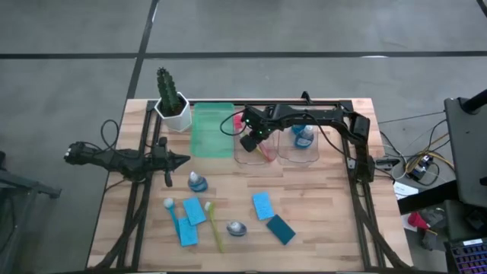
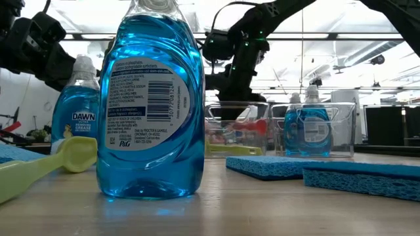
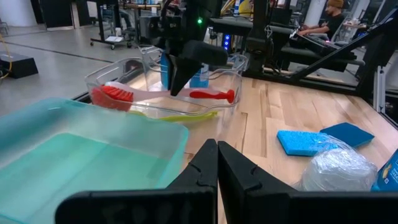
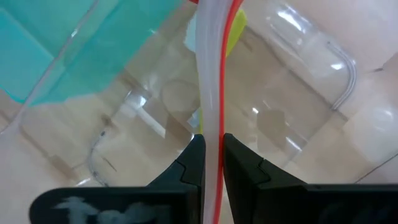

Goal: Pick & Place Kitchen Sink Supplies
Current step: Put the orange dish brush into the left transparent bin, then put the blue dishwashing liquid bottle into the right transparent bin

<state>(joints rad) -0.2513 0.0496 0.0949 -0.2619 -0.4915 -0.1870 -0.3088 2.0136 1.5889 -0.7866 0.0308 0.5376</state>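
Observation:
My right gripper (image 1: 253, 141) reaches over the left clear bin (image 1: 245, 157) and is shut on the pink brush (image 3: 155, 93); in its wrist view, my right gripper (image 4: 211, 152) has the handle between its fingers. A yellow-green brush (image 3: 180, 116) lies in that bin. A blue-liquid bottle (image 1: 304, 135) stands in the right clear bin (image 1: 308, 156). On the table sit blue sponges (image 1: 194, 211) (image 1: 262, 205), a teal sponge (image 1: 280, 229), another yellow-green brush (image 1: 215, 228), a blue brush (image 1: 173, 217) and bottles (image 1: 197, 181) (image 1: 237, 228). My left gripper (image 1: 181, 160) waits shut left of the green bin (image 1: 211, 131). My right gripper pinches the pink brush's handle (image 4: 211, 118) about midway along it, between its two fingers. The fingers come from above, pointing down, and lie across the handle. The brush sits about level inside the bin, bristle head (image 3: 115, 94) toward one end; whether it touches the bin's floor I cannot tell.
A cactus in a white pot (image 1: 172, 103) stands at the far left corner beside the green bin. The three bins line the far edge. Bare wood lies between the bins and the scattered supplies. People sit at desks beyond the table.

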